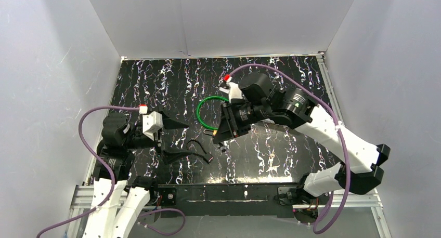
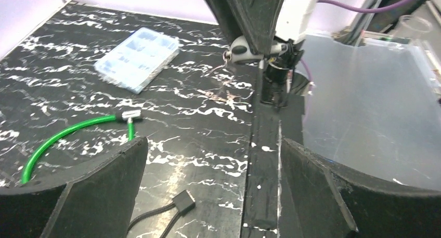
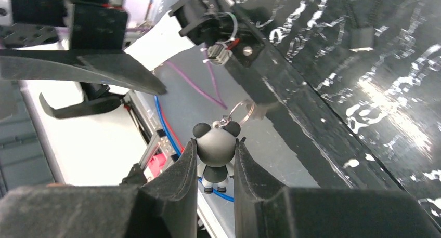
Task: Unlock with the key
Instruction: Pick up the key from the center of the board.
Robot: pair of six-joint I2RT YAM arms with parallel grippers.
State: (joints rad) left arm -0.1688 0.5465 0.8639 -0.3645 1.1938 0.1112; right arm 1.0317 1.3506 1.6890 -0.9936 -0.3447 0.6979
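- Panda-shaped black-and-grey key fob hangs pinched in the narrowly parted right end effector, lower centre of its wrist view.
- Green cable lock lies mid-frame on the black marbled desk.
- Left end effector gapes wide, empty.

Walls: plain white panels at back, left and right, matte and scuffed in places.
Table: black top streaked with white, marble-like, filling the space between the walls.
Frame: aluminium rail along the near edge.
Light: even and diffuse, with soft glare on the tabletop in the right wrist view.
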